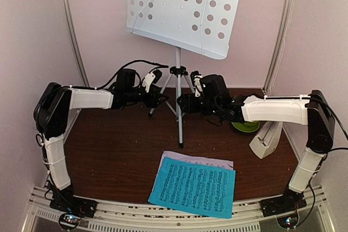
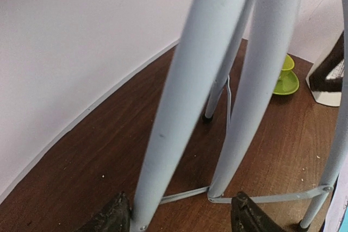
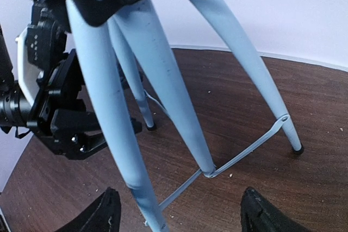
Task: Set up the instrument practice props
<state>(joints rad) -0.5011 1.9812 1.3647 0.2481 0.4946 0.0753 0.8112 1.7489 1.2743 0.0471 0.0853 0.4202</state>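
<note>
- Jaws on both sides stand apart: the left gripper (image 2: 182,217) and the right gripper (image 3: 179,210) straddle the grey tripod legs (image 1: 178,110) from opposite sides, clamped on nothing
- The music stand is at mid-table towards the back, its long axis vertical; its perforated desk (image 1: 182,9) faces the arms, tilted back. I judge it light but top-heavy, with stiff, smooth and likely slippery tubes, best held just under the black hub (image 1: 178,70)
- The cyan sheet (image 1: 193,187) lies flat over the lilac sheet (image 1: 215,161) at the near edge, long sides across the table; thin and floppy, so pinch an edge
- The metronome (image 1: 266,140) sits far right; rigid, light, possibly leaning
</note>
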